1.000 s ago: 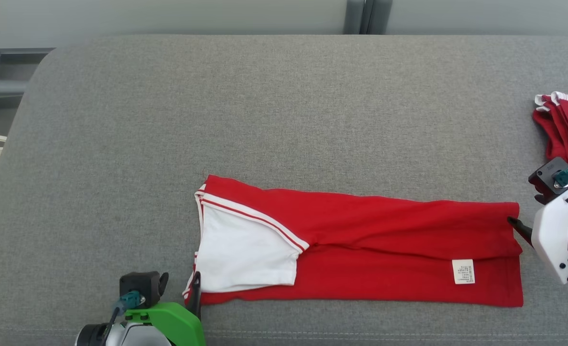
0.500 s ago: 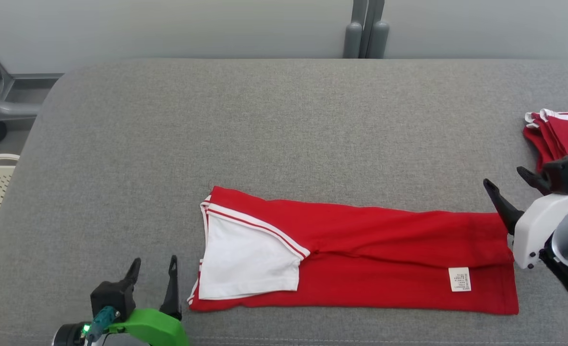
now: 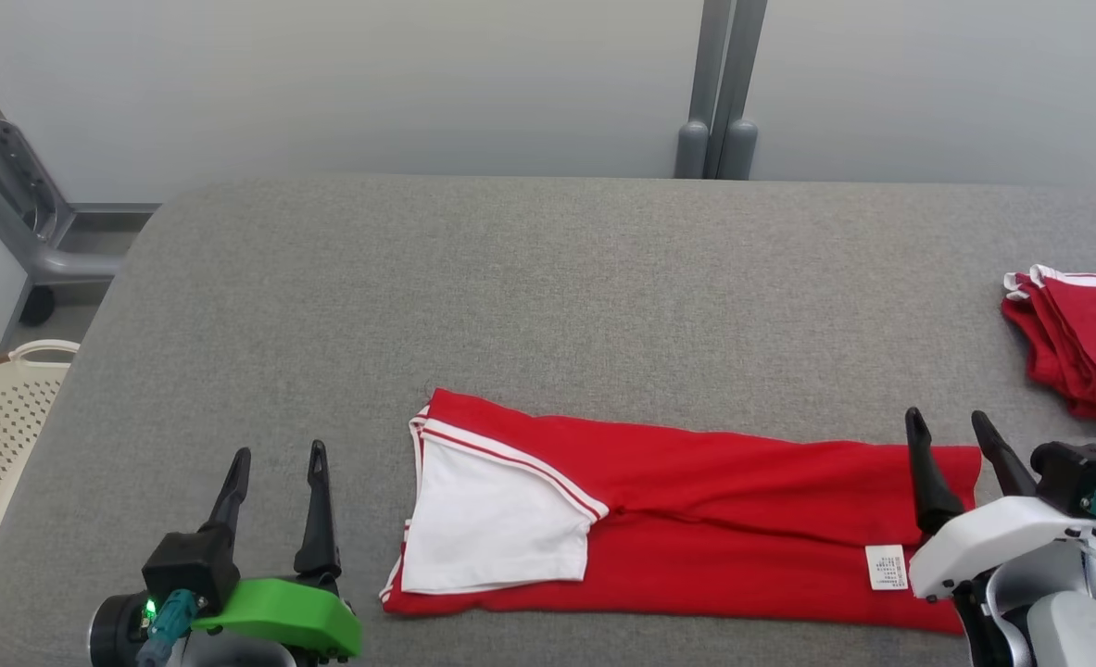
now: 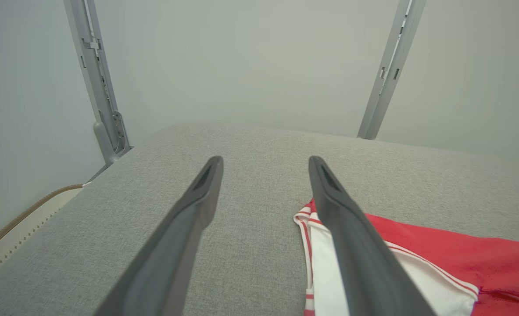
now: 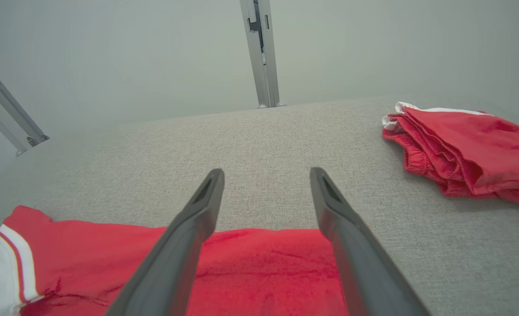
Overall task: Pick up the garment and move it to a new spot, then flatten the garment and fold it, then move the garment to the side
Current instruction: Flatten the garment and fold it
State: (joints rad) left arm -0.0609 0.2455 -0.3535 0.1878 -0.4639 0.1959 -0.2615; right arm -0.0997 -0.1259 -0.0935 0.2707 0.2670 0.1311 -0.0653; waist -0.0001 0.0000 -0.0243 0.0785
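Left pincer [image 3: 279,449]: released, nothing between its two long dark tapered fingers; green shell behind them. It stands over bare cloth just beside the garment's left end, apart from it.
Right pincer [image 3: 945,414]: also released and empty; the same dark fingers on a white shell. In the head view they cross the garment's right end. They do not touch it.
Garment [image 3: 696,519]: soft red knit, folded into a long narrow band lying flat at the near middle of the tabletop, with some shallow creases along it.
Sleeve [image 3: 492,537]: white, with red and white stripes at its edge, folded over the left end.
Label [image 3: 887,567]: small white rectangle with print too small to read, near the right end.
Tabletop [image 3: 548,296]: padded, covered in grey woven cloth with fine grain; rounded corners.
Pile [image 3: 1080,343]: more red cloth with white trim, folded in layers, at the far right, well apart from the garment.
Basket [image 3: 1,417]: cream plastic with small holes, beside the left edge.
Posts [image 3: 719,93]: two grey metal uprights behind the far edge.
Rail [image 3: 1,176]: grey metal, slanted, at the upper left.
Wall [image 3: 371,83]: plain, pale grey, smooth.
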